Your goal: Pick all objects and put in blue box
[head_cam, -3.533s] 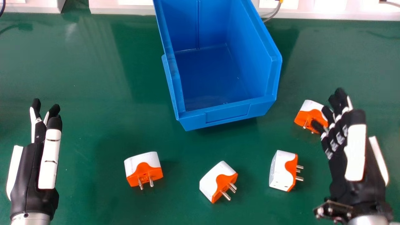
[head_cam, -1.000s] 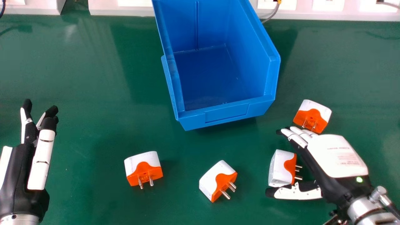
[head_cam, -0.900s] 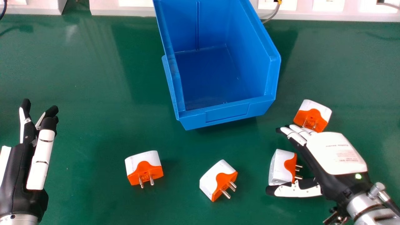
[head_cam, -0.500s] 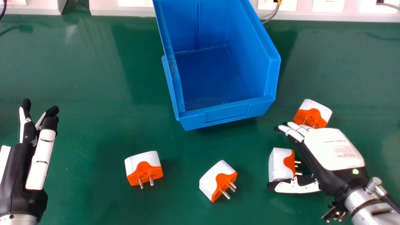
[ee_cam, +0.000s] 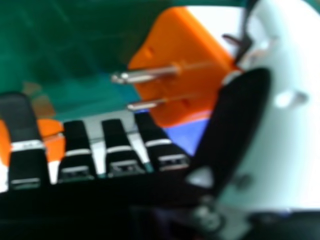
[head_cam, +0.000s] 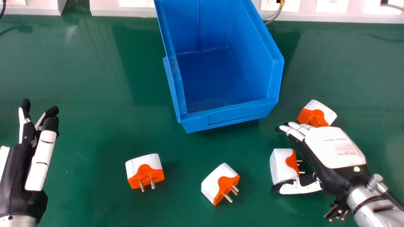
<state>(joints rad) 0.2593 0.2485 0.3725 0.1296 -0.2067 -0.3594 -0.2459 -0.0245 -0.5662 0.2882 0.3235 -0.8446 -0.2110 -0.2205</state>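
Fingers (head_cam: 296, 132) straight, right hand (head_cam: 334, 148) slants leftward, thumb touching a plug adapter (head_cam: 280, 164).

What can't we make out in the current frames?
- Blue box: far rim cut off by the head view's top edge.
- Adapter beyond the right hand: prong ends hidden by that hand, head view.
- Right hand's palm: hidden by its own back, head view.
- Adapter beside the thumb: white shell partly hidden by the thumb, right hand view.
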